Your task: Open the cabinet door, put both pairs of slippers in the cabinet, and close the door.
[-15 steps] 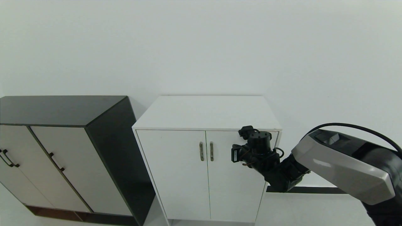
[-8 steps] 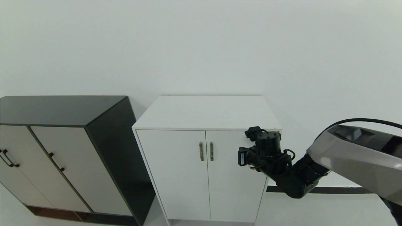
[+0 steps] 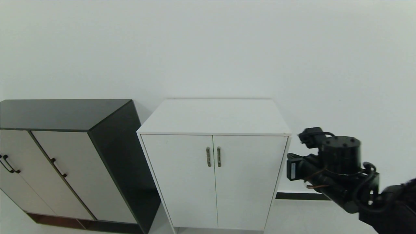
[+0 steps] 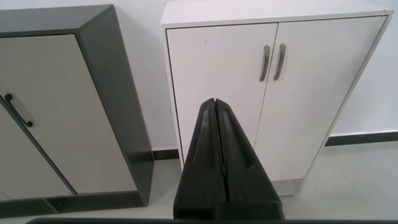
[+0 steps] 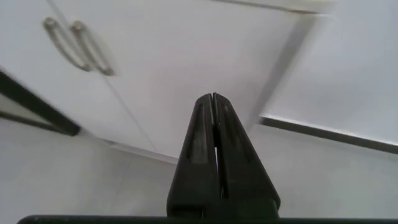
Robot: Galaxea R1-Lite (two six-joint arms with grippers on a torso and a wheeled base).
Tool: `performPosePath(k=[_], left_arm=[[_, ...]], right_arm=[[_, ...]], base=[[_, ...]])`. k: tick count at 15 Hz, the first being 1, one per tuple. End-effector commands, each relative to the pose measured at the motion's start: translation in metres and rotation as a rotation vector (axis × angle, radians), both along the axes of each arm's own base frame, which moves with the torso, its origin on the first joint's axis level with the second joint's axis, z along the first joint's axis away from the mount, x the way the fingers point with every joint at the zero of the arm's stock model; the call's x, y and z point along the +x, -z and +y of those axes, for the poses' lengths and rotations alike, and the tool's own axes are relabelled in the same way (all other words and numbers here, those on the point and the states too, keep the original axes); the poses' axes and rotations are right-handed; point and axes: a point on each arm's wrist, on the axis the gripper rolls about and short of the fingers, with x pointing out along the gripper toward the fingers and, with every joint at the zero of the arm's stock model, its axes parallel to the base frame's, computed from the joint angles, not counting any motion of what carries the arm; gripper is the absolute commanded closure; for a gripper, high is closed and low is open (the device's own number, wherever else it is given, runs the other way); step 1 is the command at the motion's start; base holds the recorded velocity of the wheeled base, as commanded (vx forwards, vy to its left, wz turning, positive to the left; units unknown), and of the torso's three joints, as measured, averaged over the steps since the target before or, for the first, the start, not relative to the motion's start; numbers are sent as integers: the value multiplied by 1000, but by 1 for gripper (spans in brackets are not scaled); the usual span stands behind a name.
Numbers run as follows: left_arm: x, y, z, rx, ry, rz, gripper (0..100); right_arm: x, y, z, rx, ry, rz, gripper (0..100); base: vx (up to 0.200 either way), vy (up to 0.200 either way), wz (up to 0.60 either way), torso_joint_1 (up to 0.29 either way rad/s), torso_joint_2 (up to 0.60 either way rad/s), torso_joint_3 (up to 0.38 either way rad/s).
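The white cabinet stands against the wall with both doors shut flush, its two slim metal handles side by side at the centre seam, and a dark cabinet just beside it on the robot's left. What has changed over the last second is the right arm. Its wrist was in front of the upper part of the right door, and it has now swung out to the robot's right, past the cabinet's edge, so that it hangs before the bare wall, above the black skirting strip. The cabinet itself has not moved in the head view, so this is the arm's own retreat, not a camera shift. The right gripper has its fingers pressed together with only a hairline between them and carries nothing; it points toward the cabinet's lower right corner and the floor. The left gripper is likewise closed and empty, held back from the left door. With the doors sealed, what lies inside cannot be told. The withdrawal most likely means the door work is over for now. If the slippers are not yet stowed, the arm is moving away from the handles and will have to come back to them.
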Motion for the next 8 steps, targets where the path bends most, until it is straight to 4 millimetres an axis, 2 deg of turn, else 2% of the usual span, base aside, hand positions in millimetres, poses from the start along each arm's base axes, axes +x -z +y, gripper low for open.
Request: performPosePath(k=[1,2,3,5,8], left_arm=[[0,0,0,0,1,0,100],[0,0,0,-2,-1,0,100],[0,0,0,-2,-1,0,100],[0,0,0,0,-1,0,100],[0,0,0,0,1,0,100]], right_arm=[[-60,-25,-61,-42,114,-85,100],[-82,-25,-76,-63,118,-97,100],[-94,-23,-83,-77,118,-100,100],[-137,-13,-102,-115,71,-93,100],[-177,-2,-117,-106,-52,-44,100]], base=[[0,0,0,0,0,0],[0,0,0,0,0,0],[0,0,0,0,0,0],[0,0,0,0,0,0],[0,0,0,0,0,0]])
